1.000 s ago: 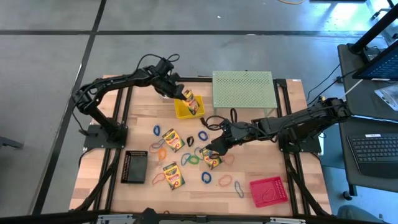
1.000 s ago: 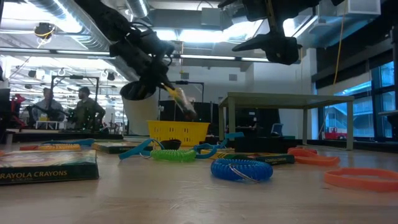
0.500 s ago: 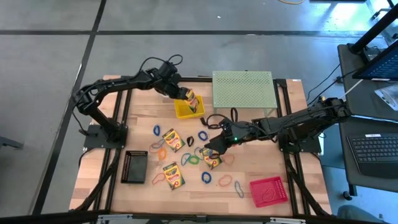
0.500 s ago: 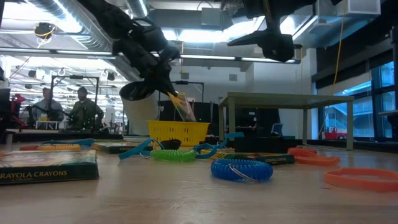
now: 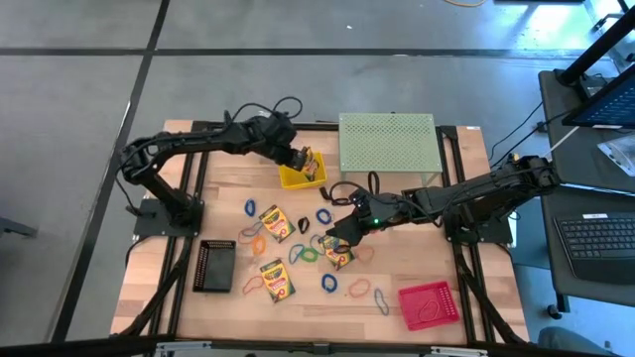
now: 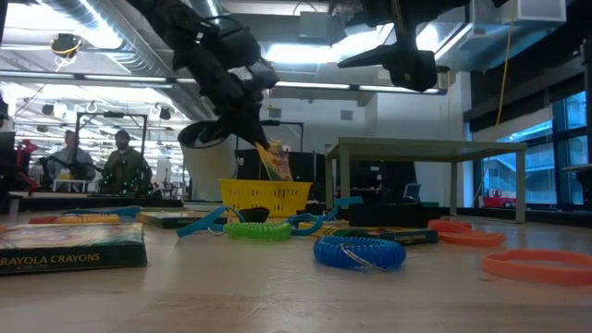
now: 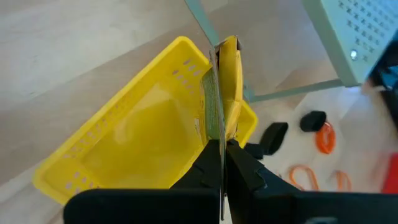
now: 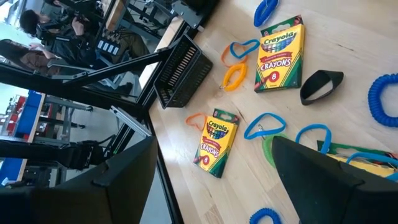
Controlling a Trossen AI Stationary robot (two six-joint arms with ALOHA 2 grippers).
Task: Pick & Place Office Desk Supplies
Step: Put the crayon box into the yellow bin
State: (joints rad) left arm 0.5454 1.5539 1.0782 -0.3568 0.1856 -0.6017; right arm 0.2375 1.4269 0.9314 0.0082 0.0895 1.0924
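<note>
Crayon boxes were what you had in play: your left gripper (image 5: 296, 157) was pressed together on one crayon box (image 5: 305, 162), pinching it by its edge and holding it tilted over the yellow basket (image 5: 298, 178) near the back of the table (image 5: 159, 288). In the left wrist view that box (image 7: 222, 93) stood edge-on between the dark fingers (image 7: 208, 165), just above the basket's rim (image 7: 124, 99). In the low view the held box (image 6: 271, 161) hung with its lower end at the top of the basket (image 6: 264, 197).

Your right gripper (image 5: 337, 238) was spread wide, high over another crayon box (image 5: 337, 254) in the middle of the table, with nothing between its fingers that you could see. Two more crayon boxes lay flat nearby, one (image 5: 275, 223) toward the left arm and one (image 5: 276, 280) nearer the front edge. Rubber-band loops lay scattered around them, among them a green loop (image 5: 310, 254) and a blue loop (image 5: 328, 283). A black tray (image 5: 215, 265) sat on the left, a red basket (image 5: 430, 303) at the front right, and the pale green perforated stand (image 5: 387, 142) at the back.
</note>
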